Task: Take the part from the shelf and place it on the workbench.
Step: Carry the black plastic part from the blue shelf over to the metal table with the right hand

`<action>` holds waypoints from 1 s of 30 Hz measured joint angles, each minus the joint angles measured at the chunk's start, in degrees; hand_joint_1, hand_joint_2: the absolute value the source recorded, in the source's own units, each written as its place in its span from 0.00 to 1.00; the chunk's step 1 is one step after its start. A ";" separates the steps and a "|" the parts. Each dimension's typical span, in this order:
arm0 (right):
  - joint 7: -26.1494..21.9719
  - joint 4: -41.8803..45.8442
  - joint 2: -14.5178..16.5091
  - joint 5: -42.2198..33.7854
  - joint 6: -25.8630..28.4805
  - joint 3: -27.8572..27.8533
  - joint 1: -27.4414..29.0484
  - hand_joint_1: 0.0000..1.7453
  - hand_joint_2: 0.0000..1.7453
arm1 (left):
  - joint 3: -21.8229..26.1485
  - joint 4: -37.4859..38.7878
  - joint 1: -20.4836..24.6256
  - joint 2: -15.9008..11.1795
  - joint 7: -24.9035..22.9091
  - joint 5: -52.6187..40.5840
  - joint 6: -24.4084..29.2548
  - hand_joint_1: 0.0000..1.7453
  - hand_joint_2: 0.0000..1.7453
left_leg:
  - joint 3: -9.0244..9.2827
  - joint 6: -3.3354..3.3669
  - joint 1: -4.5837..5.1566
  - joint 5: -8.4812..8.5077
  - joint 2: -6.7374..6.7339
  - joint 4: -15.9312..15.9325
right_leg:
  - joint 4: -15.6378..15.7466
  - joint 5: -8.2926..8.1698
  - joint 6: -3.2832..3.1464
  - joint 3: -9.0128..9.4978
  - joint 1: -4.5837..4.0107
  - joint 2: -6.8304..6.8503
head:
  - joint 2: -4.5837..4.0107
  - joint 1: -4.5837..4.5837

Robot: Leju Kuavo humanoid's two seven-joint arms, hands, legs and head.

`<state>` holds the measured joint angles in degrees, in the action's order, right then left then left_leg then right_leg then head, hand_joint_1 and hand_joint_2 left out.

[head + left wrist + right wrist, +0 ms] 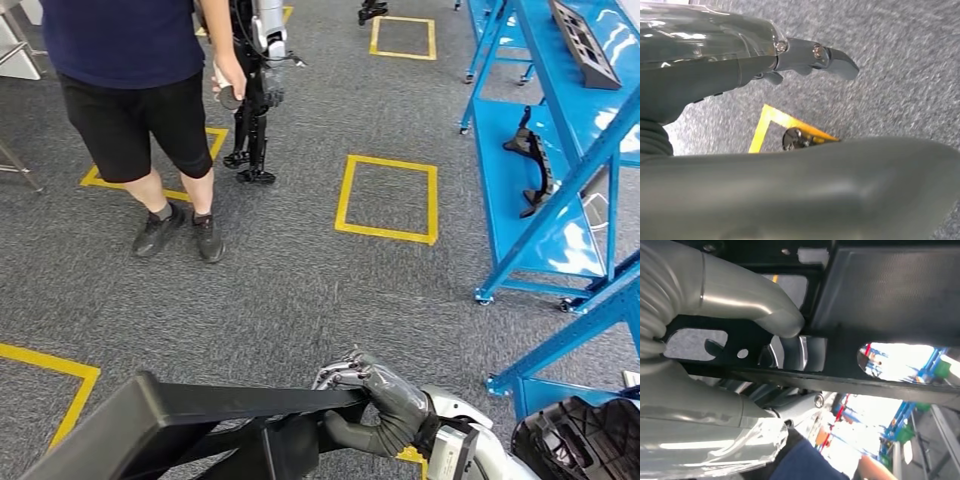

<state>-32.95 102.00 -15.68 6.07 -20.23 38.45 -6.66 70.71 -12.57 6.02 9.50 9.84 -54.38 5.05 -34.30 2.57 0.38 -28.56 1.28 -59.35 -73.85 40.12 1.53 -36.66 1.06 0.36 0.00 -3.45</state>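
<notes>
My right hand [381,405] grips one end of a long black part [226,405] low in the head view, above the grey carpet; the part runs off to the left. In the right wrist view the thumb [753,305] and fingers clasp the part's black perforated bracket [874,305]. My left hand [810,55] shows in the left wrist view with a finger stretched out over the carpet, and floor shows between the finger and the thumb [810,195]. The blue shelf [573,110] stands at the right, holding another black part [536,160].
A person [136,110] stands at the far left beside another robot [260,90]. Yellow taped squares [389,195] mark the carpet. A dark tray [585,45] lies on the shelf's upper level. A black moulded piece [581,440] sits at the bottom right.
</notes>
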 joint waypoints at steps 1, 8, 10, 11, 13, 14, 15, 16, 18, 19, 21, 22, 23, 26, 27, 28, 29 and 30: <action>0.11 -0.01 -0.19 0.00 0.00 0.00 0.07 1.00 1.00 | 0.00 0.01 -0.09 0.17 -0.17 -0.02 -0.03 0.00 1.00 | 0.16 -0.01 0.02 -0.10 0.87 -0.02 | -0.26 -0.97 0.00 -0.80 -0.04 -0.14 | 0.00 -0.01; 0.79 0.14 -0.86 -0.32 -0.03 0.01 -0.14 1.00 1.00 | -0.02 0.01 -0.22 0.73 -0.86 -0.24 -0.05 0.00 1.00 | 0.44 -1.49 -0.38 -0.92 5.97 -0.55 | 13.87 -9.44 -0.44 3.64 0.11 -4.69 | 0.00 -0.06; 0.92 0.16 -0.85 -0.43 -0.10 0.02 -0.51 1.00 1.00 | -0.01 0.01 -0.40 0.76 -0.75 -0.19 -0.05 0.00 1.00 | 0.14 -2.10 -0.37 -1.33 5.04 -0.98 | 14.11 -9.46 -1.13 3.91 0.13 -3.38 | 0.00 -0.05; 0.95 0.19 -0.84 -0.49 -0.17 0.02 -0.62 1.00 1.00 | 0.00 0.01 -0.32 0.78 -0.67 -0.16 -0.05 0.00 1.00 | -0.46 -2.38 -0.32 -2.06 3.73 -2.20 | 14.26 -9.44 -1.42 4.10 0.19 -2.61 | 0.00 -0.07; 1.03 0.19 -0.82 -0.55 -0.32 0.03 -0.66 1.00 1.00 | 0.00 0.01 0.02 0.81 -0.50 -0.04 -0.04 0.00 1.00 | -3.28 -2.90 -0.41 -4.59 0.87 -7.57 | 14.38 -9.21 -1.89 4.42 0.09 -0.84 | 0.00 -0.09; 1.05 0.16 -0.82 -0.57 -0.38 0.05 -0.66 1.00 1.00 | 0.00 0.01 0.16 0.81 -0.44 0.05 -0.04 0.00 1.00 | -5.20 -3.09 -0.55 -5.82 0.23 -11.01 | 14.38 -9.02 -2.04 4.55 -0.01 0.09 | 0.00 -0.09; 1.08 0.13 -0.82 -0.57 -0.42 0.09 -0.66 1.00 1.00 | 0.00 0.01 0.16 0.80 -0.42 0.14 -0.03 0.00 1.00 | -6.74 -3.20 -0.63 -6.43 -0.12 -13.66 | 14.37 -8.81 -2.13 4.70 -0.08 1.01 | 0.00 -0.09; 1.09 0.11 -0.82 -0.58 -0.46 0.13 -0.66 1.00 1.00 | 0.01 0.01 0.05 0.80 -0.42 0.24 -0.03 0.00 1.00 | -7.51 -3.21 -0.66 -6.14 -0.36 -14.76 | 14.37 -8.57 -2.13 4.91 -0.13 1.86 | 0.00 -0.09; 1.10 0.10 -0.82 -0.63 -0.49 0.18 -0.66 1.00 1.00 | 0.03 0.01 -0.25 0.79 -0.45 0.38 0.00 0.00 1.00 | -5.84 -2.89 -0.59 -2.74 -1.11 -10.75 | 14.37 -7.99 -1.99 5.62 -0.20 3.36 | 0.00 -0.09; 1.10 0.10 -0.83 -0.68 -0.49 0.19 -0.65 1.00 1.00 | 0.04 0.01 -0.31 0.79 -0.51 0.42 0.04 0.00 1.00 | -4.16 -2.51 -0.34 -1.02 -2.33 -7.29 | 14.41 -7.68 -1.86 6.04 -0.23 4.05 | 0.00 -0.09; 1.09 0.11 -0.85 -0.84 -0.49 0.20 -0.57 1.00 1.00 | 0.04 0.01 -0.21 0.79 -0.65 0.42 0.21 0.00 1.00 | -1.70 -1.59 0.47 0.60 -4.76 -2.18 | 14.45 -7.13 -1.40 6.61 -0.37 5.33 | 0.00 -0.08; 1.08 0.11 -0.86 -0.92 -0.49 0.22 -0.52 1.00 1.00 | 0.04 0.01 -0.18 0.79 -0.69 0.41 0.27 0.00 1.00 | -1.38 -1.21 0.86 0.34 -5.38 -1.43 | 14.50 -6.94 -1.12 6.75 -0.40 5.93 | 0.00 -0.08; 1.07 0.13 -0.86 -1.01 -0.49 0.25 -0.48 1.00 1.00 | 0.04 0.01 -0.25 0.79 -0.74 0.39 0.32 0.00 1.00 | -1.36 -0.91 1.11 0.20 -5.11 -1.17 | 14.58 -6.79 -0.83 6.89 -0.41 6.54 | 0.00 -0.08; 0.98 0.27 -0.87 -1.20 -0.46 0.32 -0.33 1.00 1.00 | 0.04 0.00 -0.62 0.79 -0.94 0.24 0.52 0.00 1.00 | -0.61 -0.14 0.76 0.32 -3.42 -0.19 | 13.50 -5.45 -0.07 7.14 -0.19 4.60 | 0.00 -0.04; 0.93 0.32 -0.91 -1.26 -0.43 0.32 -0.20 1.00 1.00 | 0.04 0.00 -0.55 0.78 -0.97 0.18 0.62 0.00 1.00 | -0.30 0.08 0.51 0.40 -2.83 0.12 | 11.41 -4.20 0.03 6.22 -0.14 2.78 | 0.00 -0.02; 0.89 0.31 -0.98 -1.31 -0.40 0.33 0.01 1.00 1.00 | 0.04 0.00 -0.41 0.76 -0.98 0.13 0.69 0.00 1.00 | -0.19 0.23 0.38 0.39 -2.17 0.24 | 8.23 -2.69 0.00 4.55 -0.08 1.07 | 0.00 0.01; 0.88 0.30 -1.07 -1.33 -0.37 0.34 0.28 1.00 1.00 | 0.04 0.00 -0.28 0.75 -0.99 0.07 0.74 0.00 1.00 | -0.15 0.35 0.32 0.35 -1.44 0.22 | 4.44 -1.22 0.01 2.34 -0.08 0.29 | 0.00 0.03; 0.88 0.28 -1.16 -1.34 -0.36 0.35 0.56 1.00 1.00 | 0.04 0.01 -0.22 0.75 -1.00 0.00 0.74 0.00 1.00 | -0.11 0.42 0.30 0.30 -0.65 0.21 | 1.25 -0.44 0.08 0.29 -0.08 0.05 | 0.00 0.02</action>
<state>-32.07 102.28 -16.84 4.73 -20.59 38.80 -6.10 70.75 -12.57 5.80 10.25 8.84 -54.38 5.80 -34.41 2.99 0.68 -28.26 0.63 -59.15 -72.59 39.68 1.61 -36.37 0.99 0.41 0.00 -3.43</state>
